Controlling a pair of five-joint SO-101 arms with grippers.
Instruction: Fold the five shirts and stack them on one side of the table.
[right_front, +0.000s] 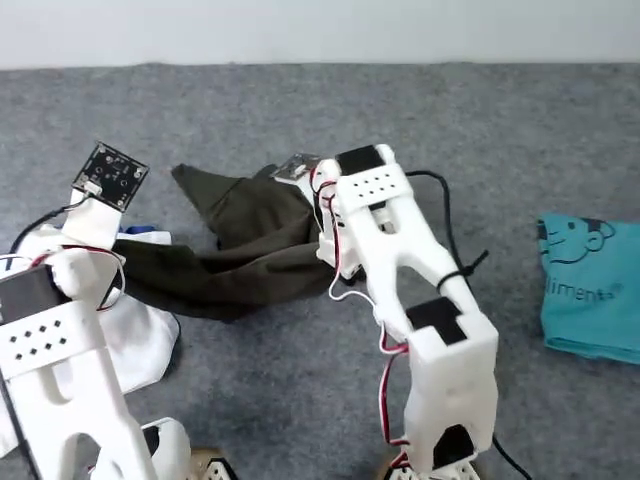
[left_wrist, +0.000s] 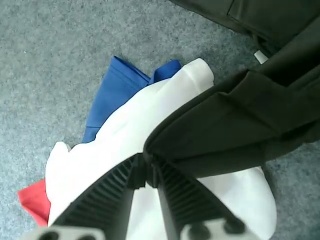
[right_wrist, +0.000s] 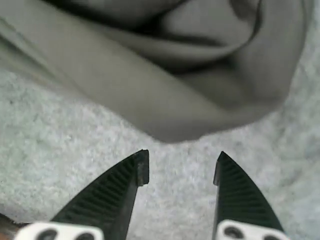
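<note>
Grey, fuzzy tabletop runs back to a pale wall in the high view. Mid-table lies the dark olive shirt, crumpled and drawn out in a long band between the two arms. The left arm stands at the near left corner over a white shirt. The right arm leans in from the near edge to the olive shirt's right end. Well apart, by the right edge, a teal shirt lies folded flat.

From the left wrist, the left hand is pinched tight on a folded edge of the dark olive shirt, which crosses over the white shirt. A blue shirt pokes out from under the white one, and a red shirt shows at its other side, all three bunched in a heap on the tabletop.

From the right wrist, the right hand is partly open and holds nothing, its fingertips over bare tabletop just short of a rounded fold of the dark olive shirt
</note>
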